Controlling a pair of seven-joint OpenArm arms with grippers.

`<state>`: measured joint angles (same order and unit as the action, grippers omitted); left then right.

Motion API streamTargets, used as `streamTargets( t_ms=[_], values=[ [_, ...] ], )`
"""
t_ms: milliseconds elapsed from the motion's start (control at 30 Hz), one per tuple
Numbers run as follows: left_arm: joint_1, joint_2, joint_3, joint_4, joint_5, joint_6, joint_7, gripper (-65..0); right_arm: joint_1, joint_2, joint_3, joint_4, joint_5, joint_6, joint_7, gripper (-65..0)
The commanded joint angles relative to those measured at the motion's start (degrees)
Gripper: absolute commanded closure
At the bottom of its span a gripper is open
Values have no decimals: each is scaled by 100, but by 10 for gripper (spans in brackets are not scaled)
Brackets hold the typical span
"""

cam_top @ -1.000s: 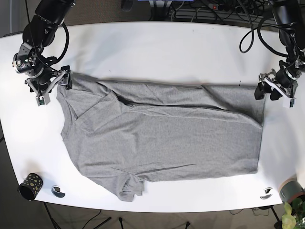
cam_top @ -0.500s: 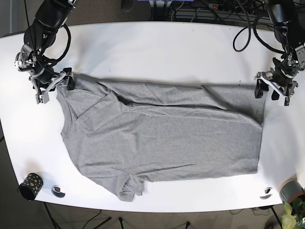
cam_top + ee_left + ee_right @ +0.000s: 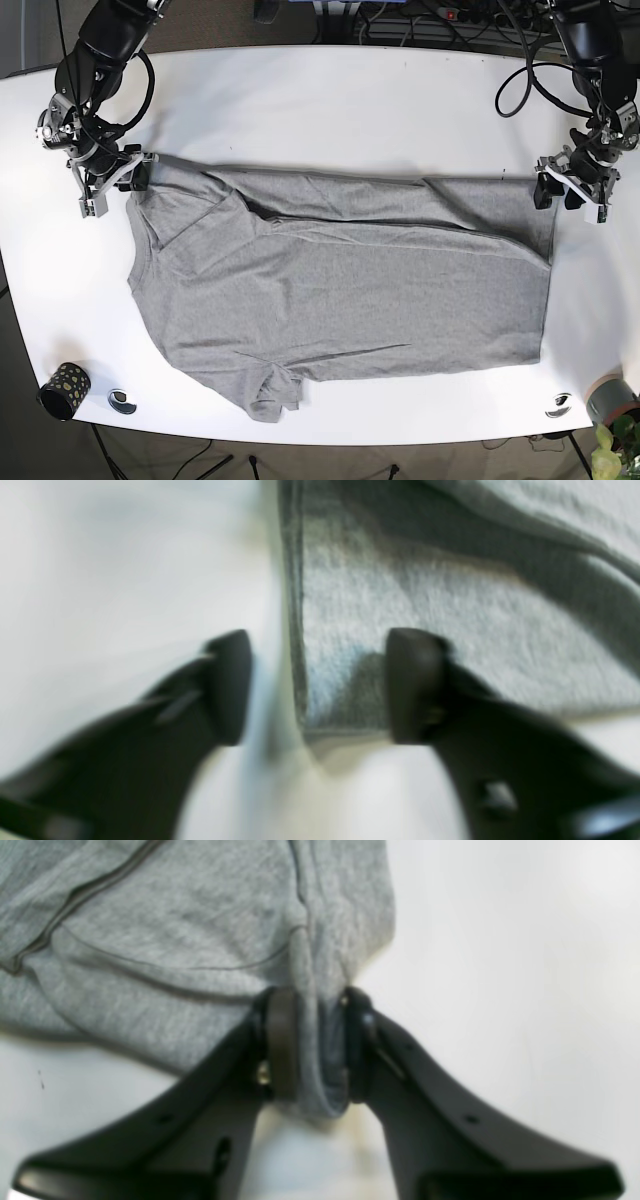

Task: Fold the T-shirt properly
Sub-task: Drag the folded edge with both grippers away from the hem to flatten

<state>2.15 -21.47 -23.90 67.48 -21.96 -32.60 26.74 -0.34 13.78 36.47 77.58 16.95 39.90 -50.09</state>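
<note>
A grey T-shirt lies spread flat on the white table. My right gripper is at the shirt's far left corner. In the right wrist view the gripper is shut on a bunched fold of the shirt. My left gripper is at the shirt's far right corner. In the left wrist view the gripper is open and straddles the hem edge of the shirt, with one finger over the bare table and one over the fabric.
A black patterned cup and a small round object sit at the near left edge. Another small round object and a grey plant pot sit at the near right. Cables run behind the table.
Both grippers have shifted a little and turned at the shirt's far corners. The shirt has kept its place and shape.
</note>
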Motion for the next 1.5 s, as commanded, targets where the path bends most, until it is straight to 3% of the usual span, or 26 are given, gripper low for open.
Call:
streamTargets(
  t_ms=[0, 67, 133, 500, 700, 933, 1133, 1300, 1367, 1467],
  values=[
    [-97, -64, 82, -19, -7, -41, 20, -171, 12, 33, -12, 35, -47, 10, -148, -78],
    [-97, -72, 188, -107, -7, -41, 20, -58, 12, 33, -12, 35, -47, 10, -148, -54],
    [-97, -81, 223, -115, -7, -41, 20, -22, 3, 33, -20, 35, -47, 10, -148, -46],
    [308, -99, -164, 298, -42, -59, 29, -24, -498, 33, 6, 730, -38, 10, -165, -44],
    [791, -99, -603, 825, -7, -577, 363, -24, -1061, 7, 6, 1380, -38, 10, -174, -44],
    [1415, -99, -1324, 1370, -7, -740, 838, -24, -1896, -178, 15, 2242, -38, 10, -174, -44],
    [1987, -90, -1544, 1704, -7, -740, 838, -26, -2546, -442, 15, 2884, -38, 10, -174, -44],
    [2295, -90, -1588, 1845, -7, -740, 838, -32, -2845, -451, 15, 3016, -38, 10, -174, -49],
    [2312, -90, -1588, 1854, -7, -740, 838, -53, -2845, -451, 15, 2980, -47, 10, -174, -57],
    [2321, -90, -1606, 1854, -7, -740, 838, -157, -2863, -451, 15, 2998, -47, 10, -174, -159]
  ],
)
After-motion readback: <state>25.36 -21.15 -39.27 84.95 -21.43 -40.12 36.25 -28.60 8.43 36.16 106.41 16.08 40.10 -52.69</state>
